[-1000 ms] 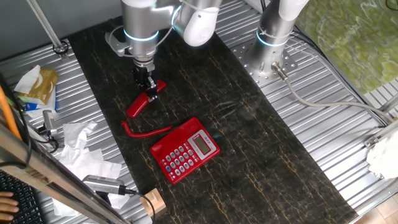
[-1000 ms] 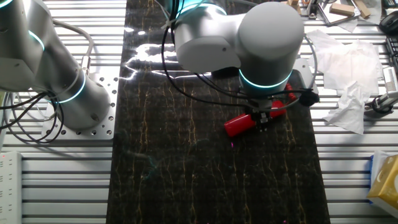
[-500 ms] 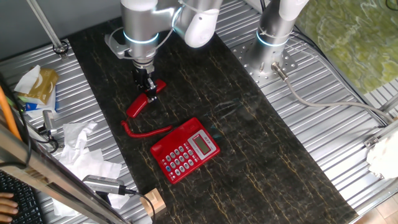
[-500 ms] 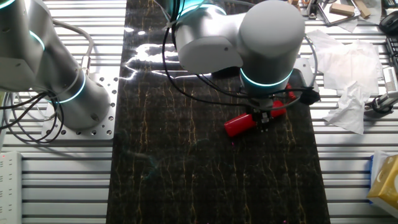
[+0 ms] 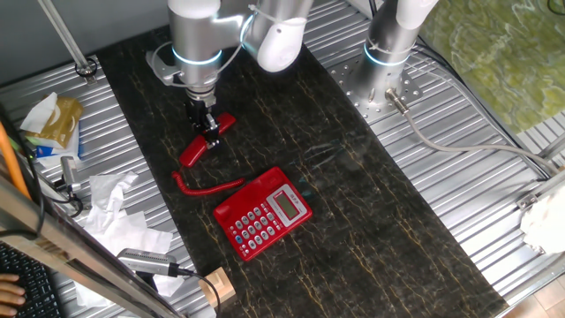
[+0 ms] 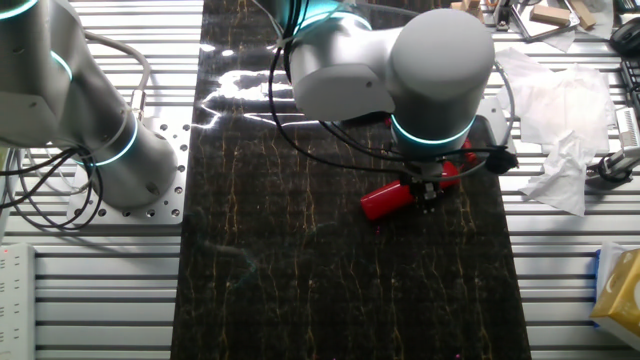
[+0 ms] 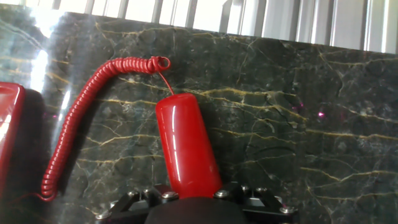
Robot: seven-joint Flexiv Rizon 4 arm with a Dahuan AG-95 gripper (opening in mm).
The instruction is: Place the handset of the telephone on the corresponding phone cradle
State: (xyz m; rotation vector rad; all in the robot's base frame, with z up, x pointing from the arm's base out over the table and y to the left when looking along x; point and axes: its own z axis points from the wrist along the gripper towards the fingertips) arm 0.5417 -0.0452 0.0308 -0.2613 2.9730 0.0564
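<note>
The red handset (image 5: 196, 150) lies slanted on the dark marble mat, up and left of the telephone base (image 5: 262, 214). My gripper (image 5: 211, 137) stands upright over its middle, jaws shut on it. In the other fixed view the gripper (image 6: 425, 192) clamps the handset (image 6: 385, 202) near its right half. The hand view shows the handset (image 7: 185, 149) running out from between the jaws, fingertips hidden, with the coiled cord (image 7: 81, 118) curving left to the base's edge (image 7: 9, 137). The phone cradle (image 5: 252, 192) along the base's upper-left side holds nothing. The cord (image 5: 207, 186) lies between the handset and base.
A second arm's base (image 5: 388, 44) stands at the back right on the metal table. Crumpled tissues (image 5: 115, 212), a yellow packet (image 5: 57, 119) and a wooden block (image 5: 216, 287) lie left of the mat. Tissues (image 6: 560, 150) show right of the mat in the other fixed view.
The arm above the gripper has shifted slightly to the left. The handset and phone base lie where they were.
</note>
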